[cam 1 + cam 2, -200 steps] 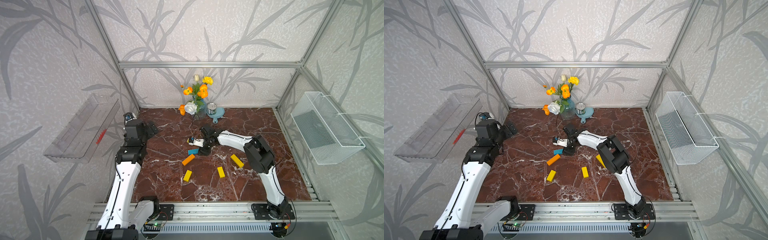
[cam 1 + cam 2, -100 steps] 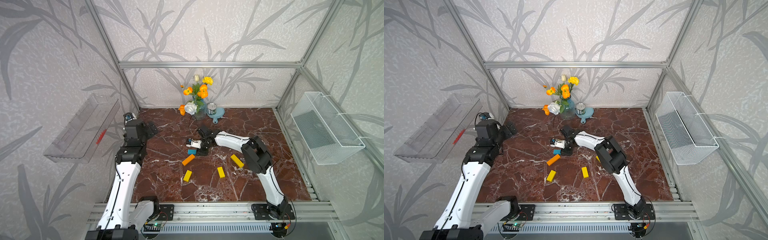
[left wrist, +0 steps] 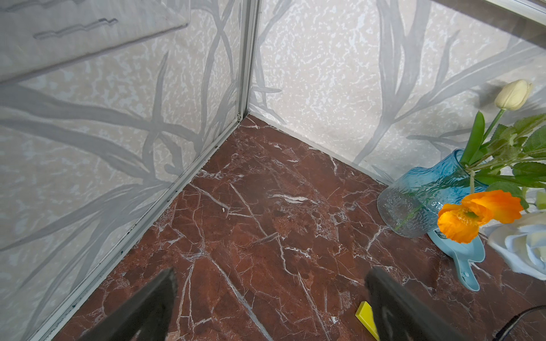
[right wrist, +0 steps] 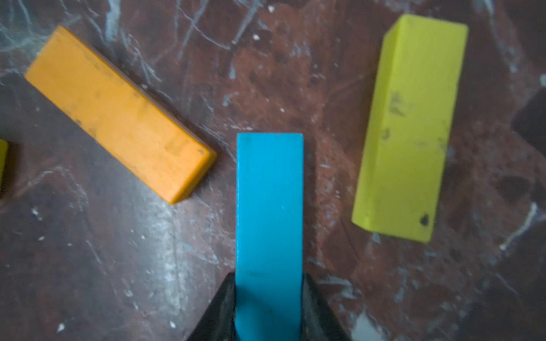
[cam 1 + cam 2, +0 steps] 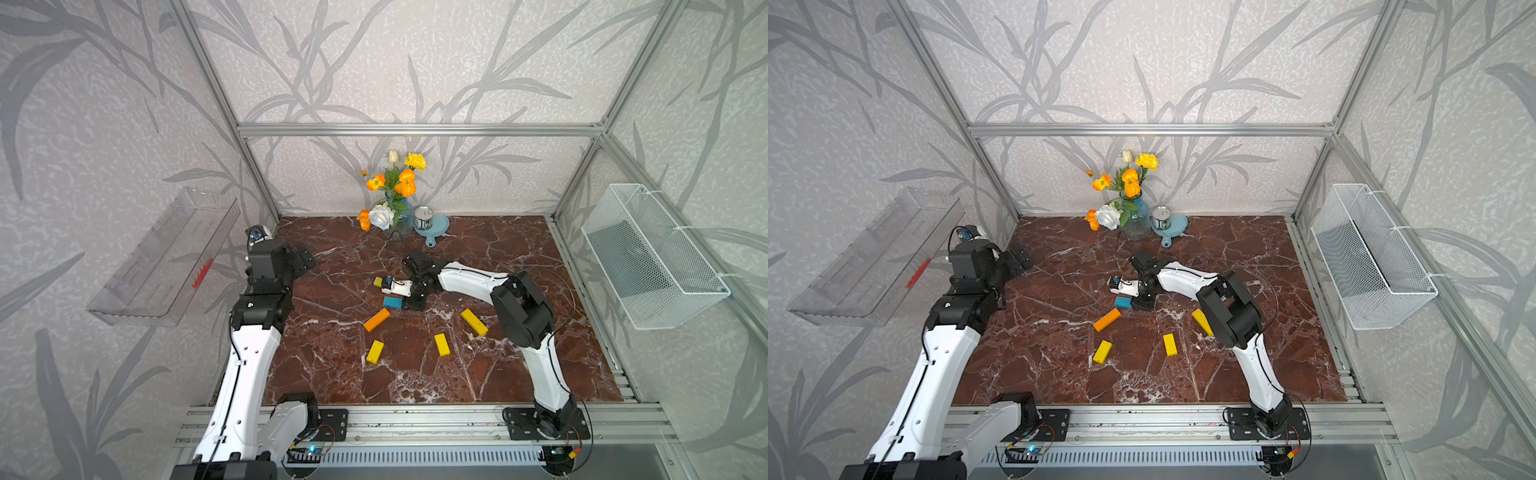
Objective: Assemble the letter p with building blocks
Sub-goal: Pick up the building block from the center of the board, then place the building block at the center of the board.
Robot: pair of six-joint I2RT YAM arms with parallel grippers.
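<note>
My right gripper (image 4: 269, 295) is shut on one end of the blue block (image 4: 269, 206), which lies low over the marble in both top views (image 5: 392, 302) (image 5: 1123, 302). An orange block (image 4: 118, 112) lies to one side of it and a yellow block (image 4: 410, 127) to the other. In a top view the orange block (image 5: 376, 320) and three yellow blocks (image 5: 375, 351) (image 5: 442, 345) (image 5: 473, 322) lie scattered apart; a fourth (image 5: 377, 282) peeks out behind the right wrist. No letter p is in view. My left gripper (image 3: 270, 283) hangs open and empty near the back left corner (image 5: 305, 257).
A blue vase of flowers (image 5: 399, 212) and a tin can (image 5: 423, 218) on a blue dish stand at the back wall. A white wire basket (image 5: 648, 257) hangs on the right wall, a clear tray (image 5: 166, 257) on the left wall.
My right gripper's jaws have closed on the blue block. The left arm has not moved.
</note>
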